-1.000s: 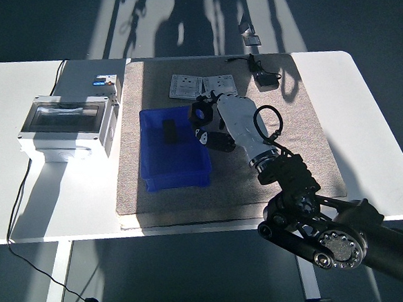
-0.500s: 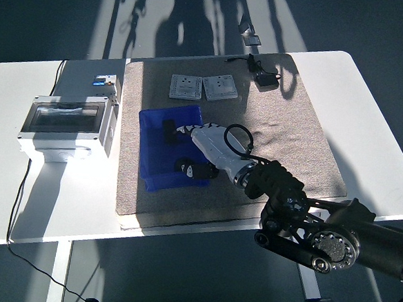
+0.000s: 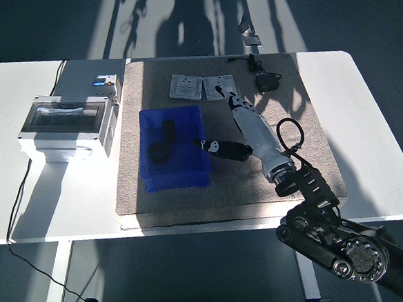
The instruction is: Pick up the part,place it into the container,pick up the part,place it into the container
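Risk first: thumb of right hand (image 3: 239, 122) sits just beside right wall of blue container (image 3: 146, 176); any sideways sweep lower down likely nudges or drags the bin across the beige mat (image 3: 300, 130). Bin light, unanchored, probably slides easily. Second risk: fingertips (image 3: 225, 94) over or right next to the right-hand one of two grey plates (image 3: 219, 88) at mat's far edge; careless descent could push that plate into its neighbour (image 3: 186, 87) or off the mat. Third: looped cable at the wrist could snag on a fast move.

Pose: right arm in from lower right corner, forearm stretched diagonally up-left over mat, white hand extended flat, fingers mostly straight and spread toward the plates, thumb splayed left toward bin. Nothing held, nothing visibly pinched. Height above mat not clear.

Task things: two dark parts (image 3: 162, 140) lying inside the container, one near centre, one lower left; exact shape hard to read in shadow. Looks like both placements done, judged from contents only. Left hand not in view. Grey enclosure box (image 3: 68, 122) on white table (image 3: 4, 199) left of mat, well apart, untouched. Black adapter (image 3: 267, 79) at far mat edge.
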{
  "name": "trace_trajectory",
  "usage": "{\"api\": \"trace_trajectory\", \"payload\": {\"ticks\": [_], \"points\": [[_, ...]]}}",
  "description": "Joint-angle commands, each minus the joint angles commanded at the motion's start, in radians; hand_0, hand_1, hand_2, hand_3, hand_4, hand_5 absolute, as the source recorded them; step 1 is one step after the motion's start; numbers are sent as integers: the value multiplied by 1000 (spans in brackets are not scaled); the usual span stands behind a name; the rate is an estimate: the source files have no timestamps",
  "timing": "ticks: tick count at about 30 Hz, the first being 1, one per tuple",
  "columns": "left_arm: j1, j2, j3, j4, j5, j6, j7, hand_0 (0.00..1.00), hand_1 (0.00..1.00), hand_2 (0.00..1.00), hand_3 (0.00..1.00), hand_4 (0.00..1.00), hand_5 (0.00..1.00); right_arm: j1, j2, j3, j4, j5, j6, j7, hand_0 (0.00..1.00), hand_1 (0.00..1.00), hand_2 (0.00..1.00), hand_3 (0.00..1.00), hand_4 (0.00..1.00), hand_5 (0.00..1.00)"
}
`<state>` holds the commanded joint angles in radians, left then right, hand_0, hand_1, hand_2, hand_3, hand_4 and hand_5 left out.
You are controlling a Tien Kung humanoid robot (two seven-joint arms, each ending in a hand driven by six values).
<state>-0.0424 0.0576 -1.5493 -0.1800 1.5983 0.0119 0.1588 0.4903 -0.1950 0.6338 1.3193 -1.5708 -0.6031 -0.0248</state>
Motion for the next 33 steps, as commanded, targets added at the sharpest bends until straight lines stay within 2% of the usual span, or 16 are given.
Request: {"api": "trace_trajectory", "payload": {"ticks": [2, 4, 5, 6, 10, 11, 14, 16, 17, 22, 23, 28, 29, 33], "points": [[3, -2, 6, 0, -12, 4, -3, 685, 703, 715, 637, 903, 998, -61, -31, 64, 19, 64, -38, 56, 998, 992, 953, 925, 946, 572], [2, -1, 9, 0, -15, 6, -4, 685, 703, 715, 637, 903, 998, -138, -60, 142, 16, 142, -42, 125, 998, 992, 953, 925, 946, 572], [0, 0, 9, 0, -14, 6, -4, 682, 703, 716, 640, 902, 998, -172, -67, 178, 9, 178, -38, 155, 859, 750, 760, 759, 913, 570], [-1, 1, 10, 0, -13, 6, -4, 682, 703, 716, 640, 902, 998, -206, -71, 215, 1, 215, -31, 188, 859, 750, 760, 759, 913, 570], [-7, 3, 9, 0, -5, 6, -3, 682, 703, 716, 640, 902, 998, -323, -53, 362, -22, 363, -4, 310, 859, 750, 760, 759, 913, 570], [-9, 3, 8, 0, -2, 6, -3, 682, 702, 716, 645, 901, 998, -348, -45, 400, -24, 403, 2, 339, 755, 559, 653, 657, 894, 567], [-14, 5, 7, 0, 7, 4, -1, 682, 702, 716, 645, 901, 998, -403, -33, 486, -23, 506, 18, 409, 755, 559, 653, 657, 894, 567], [-18, 7, 7, 0, 11, 3, -1, 682, 702, 716, 645, 901, 998, -420, -31, 532, -23, 572, 26, 447, 755, 559, 653, 657, 894, 567], [-19, 8, 7, 0, 12, 3, -1, 680, 702, 717, 648, 898, 998, -425, -31, 554, -24, 603, 29, 464, 735, 472, 629, 632, 874, 556], [-24, 12, 8, 0, 13, 3, -1, 680, 702, 717, 648, 898, 998, -437, -31, 644, -29, 753, 36, 512, 735, 472, 629, 632, 874, 556], [-25, 12, 9, 0, 12, 3, -1, 680, 702, 718, 648, 898, 998, -438, -31, 652, -30, 779, 36, 515, 712, 343, 491, 592, 877, 570], [-29, 15, 19, 0, 4, 4, -6, 680, 702, 718, 648, 898, 998, -438, -31, 662, -31, 859, 37, 526, 712, 343, 491, 592, 877, 570], [-30, 16, 21, 0, 3, 4, -7, 679, 702, 719, 656, 893, 983, -437, -30, 662, -30, 868, 35, 530, 694, 272, 356, 528, 882, 585], [-30, 21, 12, 0, -2, 8, -9, 679, 702, 719, 656, 893, 983, -436, -25, 661, -25, 911, 4, 581, 694, 272, 356, 528, 882, 585]]}}
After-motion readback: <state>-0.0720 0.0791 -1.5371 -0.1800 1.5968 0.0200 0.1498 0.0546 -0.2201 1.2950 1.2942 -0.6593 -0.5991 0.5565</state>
